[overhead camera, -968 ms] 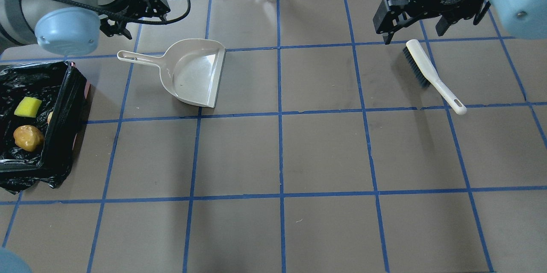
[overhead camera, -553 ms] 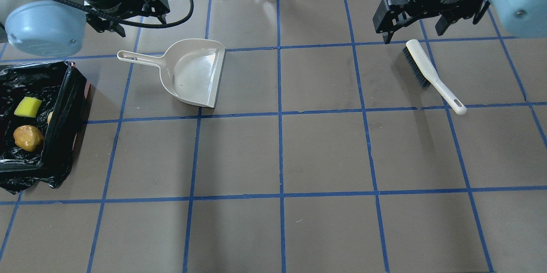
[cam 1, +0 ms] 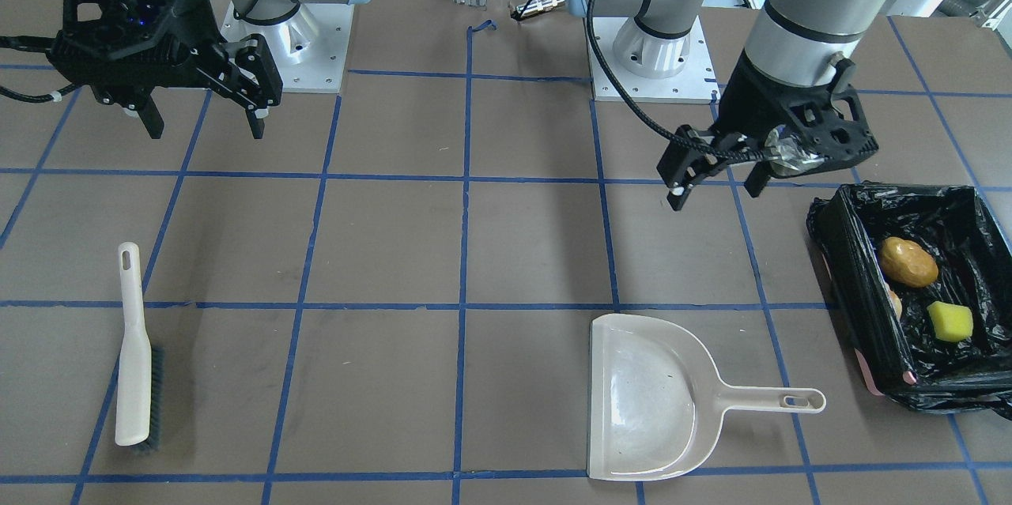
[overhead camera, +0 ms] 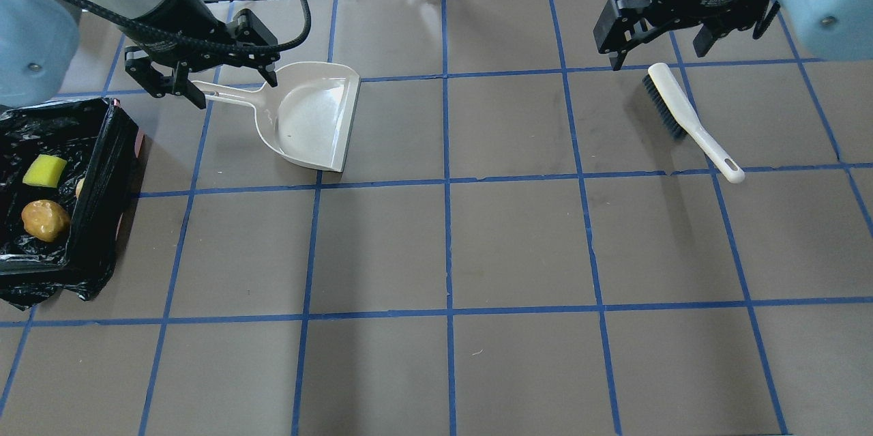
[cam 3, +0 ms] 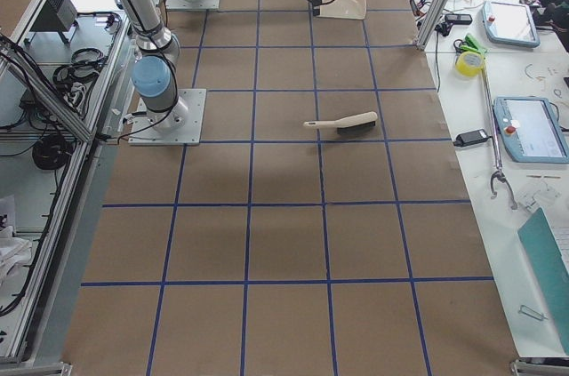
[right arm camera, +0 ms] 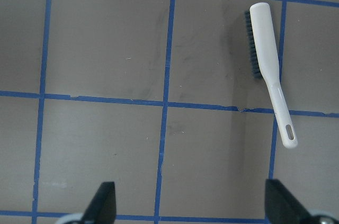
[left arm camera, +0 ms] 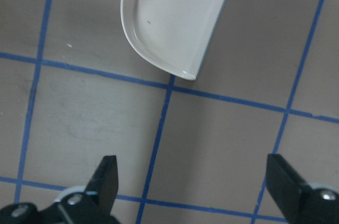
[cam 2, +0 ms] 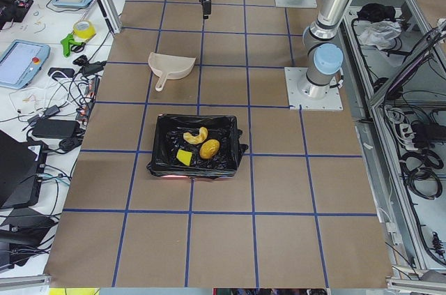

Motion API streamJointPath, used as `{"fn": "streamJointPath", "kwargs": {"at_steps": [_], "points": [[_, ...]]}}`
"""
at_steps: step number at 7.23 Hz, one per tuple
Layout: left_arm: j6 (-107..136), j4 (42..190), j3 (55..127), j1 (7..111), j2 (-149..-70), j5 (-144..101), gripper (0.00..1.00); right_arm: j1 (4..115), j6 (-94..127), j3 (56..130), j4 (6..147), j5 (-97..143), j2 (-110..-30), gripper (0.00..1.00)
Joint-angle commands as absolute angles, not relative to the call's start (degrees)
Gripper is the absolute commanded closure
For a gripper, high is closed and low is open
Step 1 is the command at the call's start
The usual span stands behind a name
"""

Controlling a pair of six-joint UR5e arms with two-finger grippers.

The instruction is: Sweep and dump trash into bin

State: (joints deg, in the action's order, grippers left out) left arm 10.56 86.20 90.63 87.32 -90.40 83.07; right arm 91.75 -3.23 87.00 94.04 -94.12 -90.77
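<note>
draws left gripper (cam 1: 713, 197) back from far edge, released, empty; right gripper (cam 1: 205, 133) released too; trash (cam 1: 909, 261) in bin (cam 1: 858, 292), left edge; likely done.

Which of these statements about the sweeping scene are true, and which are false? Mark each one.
1. The dustpan lies empty on the table. True.
2. The right hand holds the brush. False: the brush lies on the table, and that hand is open above it.
3. The lump and the sponge piece are in the bin. True.
4. The left hand is shut on the dustpan's handle. False: it is open, holds nothing and is clear of the dustpan.
5. The crescent slice lies on the table beside the bin. False: it is inside the bin, next to the lump.
</note>
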Motion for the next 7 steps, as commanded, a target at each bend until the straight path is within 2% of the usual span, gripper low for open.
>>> {"fn": "streamJointPath", "kwargs": {"at_steps": [1,4,7], "points": [[7.5,88.15,90.79,87.28,-89.65,82.7,0.0,91.67,-3.16,87.01,94.04,-94.13,-90.88,0.0],[1.67,96.04,90.27,87.63,-86.85,93.77,0.0,91.76,-3.25,87.01,94.04,-94.13,-90.7,0.0],[1.58,94.57,90.7,87.45,-87.89,93.96,0.0,91.58,-3.25,86.57,93.96,-94.39,-90.62,0.0]]}}
